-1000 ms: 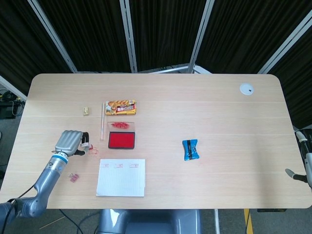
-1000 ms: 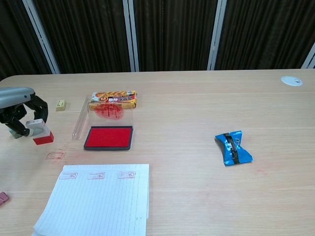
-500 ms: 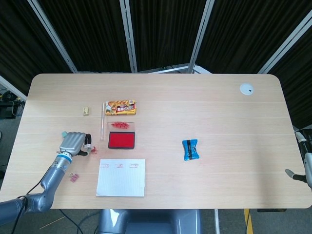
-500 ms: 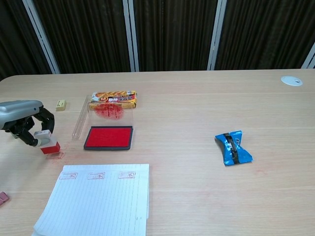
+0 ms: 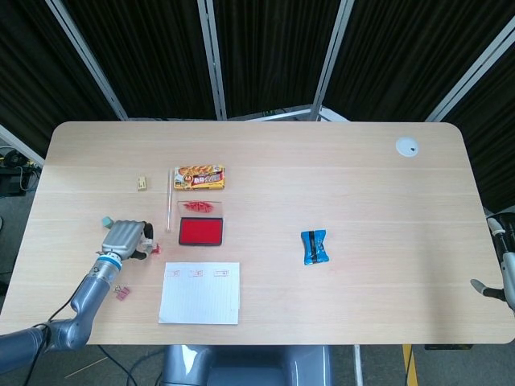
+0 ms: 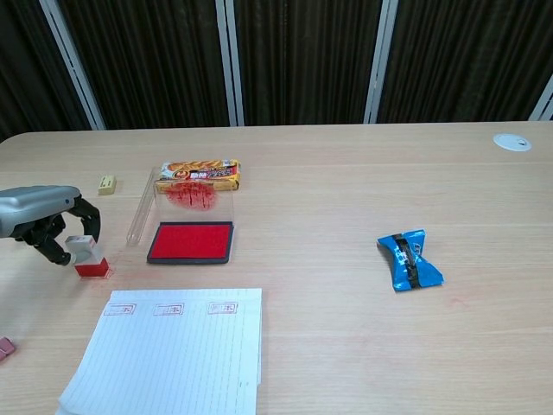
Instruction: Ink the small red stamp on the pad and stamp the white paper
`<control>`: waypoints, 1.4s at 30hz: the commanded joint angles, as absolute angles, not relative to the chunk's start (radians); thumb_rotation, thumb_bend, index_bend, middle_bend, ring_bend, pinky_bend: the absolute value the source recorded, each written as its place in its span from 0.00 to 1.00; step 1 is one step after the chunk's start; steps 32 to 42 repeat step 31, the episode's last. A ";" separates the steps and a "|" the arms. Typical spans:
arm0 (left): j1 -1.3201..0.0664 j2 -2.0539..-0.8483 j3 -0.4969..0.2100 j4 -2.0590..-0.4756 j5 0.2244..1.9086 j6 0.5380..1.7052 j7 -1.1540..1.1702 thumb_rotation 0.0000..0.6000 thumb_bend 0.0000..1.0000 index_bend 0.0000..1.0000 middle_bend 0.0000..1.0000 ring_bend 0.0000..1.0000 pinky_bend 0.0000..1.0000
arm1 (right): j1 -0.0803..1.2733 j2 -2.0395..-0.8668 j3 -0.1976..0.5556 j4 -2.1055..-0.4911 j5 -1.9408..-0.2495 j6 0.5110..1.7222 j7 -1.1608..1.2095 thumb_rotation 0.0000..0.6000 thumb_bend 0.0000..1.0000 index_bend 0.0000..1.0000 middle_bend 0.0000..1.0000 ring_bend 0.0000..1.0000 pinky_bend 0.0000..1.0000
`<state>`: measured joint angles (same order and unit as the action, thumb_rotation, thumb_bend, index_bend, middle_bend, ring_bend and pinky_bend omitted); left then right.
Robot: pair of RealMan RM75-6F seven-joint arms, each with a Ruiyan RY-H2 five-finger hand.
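The small red stamp (image 6: 89, 259) with a white top stands on the table left of the red ink pad (image 6: 191, 241), over a faint red mark on the wood. My left hand (image 6: 39, 216) holds its top between curled fingers (image 6: 89, 223) and thumb. In the head view the left hand (image 5: 122, 238) covers most of the stamp (image 5: 153, 246). The white lined paper (image 6: 173, 354) lies in front of the pad and bears three red imprints along its top edge. Only a sliver of my right hand (image 5: 492, 289) shows at the right edge.
A yellow snack box (image 5: 199, 177) lies behind the ink pad (image 5: 200, 232), with a clear stick (image 5: 169, 205) to its left. There is a small eraser (image 5: 141, 184), a pink clip (image 5: 121, 293), a blue packet (image 5: 315, 246) at centre right, and a white disc (image 5: 407, 146) at the far right.
My left hand moved right and down with the stamp, from above the table onto the wood beside the ink pad. The right arm stayed still.
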<state>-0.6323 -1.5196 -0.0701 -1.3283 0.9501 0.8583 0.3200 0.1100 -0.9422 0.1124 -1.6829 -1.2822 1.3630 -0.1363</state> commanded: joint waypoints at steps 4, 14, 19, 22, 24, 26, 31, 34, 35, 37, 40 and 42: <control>-0.631 -1.507 -0.065 -1.357 0.945 0.877 0.356 1.00 0.33 0.36 0.31 0.80 0.83 | 0.110 -0.942 0.112 -1.683 -1.283 1.363 -0.134 1.00 0.00 0.00 0.00 0.00 0.00; -0.613 -1.440 -0.067 -1.472 0.969 0.927 0.365 1.00 0.29 0.27 0.25 0.78 0.81 | 0.106 -0.933 0.111 -1.695 -1.295 1.370 -0.120 1.00 0.00 0.00 0.00 0.00 0.00; -0.565 -1.348 -0.072 -1.609 1.091 1.058 0.323 1.00 0.23 0.24 0.20 0.73 0.77 | 0.100 -0.921 0.108 -1.713 -1.320 1.386 -0.105 1.00 0.00 0.00 0.00 0.00 0.00; -0.514 -1.280 -0.064 -1.693 1.187 1.170 0.293 1.00 0.10 0.18 0.12 0.60 0.67 | 0.096 -0.913 0.106 -1.727 -1.336 1.397 -0.092 1.00 0.00 0.00 0.00 0.00 0.00; -0.489 -1.254 -0.060 -1.726 1.218 1.222 0.290 1.00 0.03 0.13 0.06 0.49 0.57 | 0.095 -0.909 0.106 -1.733 -1.342 1.401 -0.085 1.00 0.00 0.00 0.00 0.00 0.00; -0.442 -1.210 -0.047 -1.778 1.273 1.319 0.303 1.00 0.00 0.09 0.01 0.34 0.40 | 0.091 -0.902 0.103 -1.741 -1.354 1.406 -0.074 1.00 0.00 0.00 0.00 0.00 0.00; -0.350 -1.141 -0.007 -1.873 1.345 1.459 0.366 1.00 0.00 0.00 0.00 0.02 0.03 | 0.085 -0.889 0.100 -1.749 -1.375 1.419 -0.050 1.00 0.00 0.00 0.00 0.00 0.00; -0.350 -1.141 -0.007 -1.873 1.345 1.459 0.366 1.00 0.00 0.00 0.00 0.02 0.03 | 0.085 -0.889 0.100 -1.749 -1.375 1.419 -0.050 1.00 0.00 0.00 0.00 0.00 0.00; -0.350 -1.141 -0.007 -1.873 1.345 1.459 0.366 1.00 0.00 0.00 0.00 0.02 0.03 | 0.085 -0.889 0.100 -1.749 -1.375 1.419 -0.050 1.00 0.00 0.00 0.00 0.00 0.00; -0.350 -1.141 -0.007 -1.873 1.345 1.459 0.366 1.00 0.00 0.00 0.00 0.02 0.03 | 0.085 -0.889 0.100 -1.749 -1.375 1.419 -0.050 1.00 0.00 0.00 0.00 0.00 0.00; -0.350 -1.141 -0.007 -1.873 1.345 1.459 0.366 1.00 0.00 0.00 0.00 0.02 0.03 | 0.085 -0.889 0.100 -1.749 -1.375 1.419 -0.050 1.00 0.00 0.00 0.00 0.00 0.00; -0.350 -1.141 -0.007 -1.873 1.345 1.459 0.366 1.00 0.00 0.00 0.00 0.02 0.03 | 0.085 -0.889 0.100 -1.749 -1.375 1.419 -0.050 1.00 0.00 0.00 0.00 0.00 0.00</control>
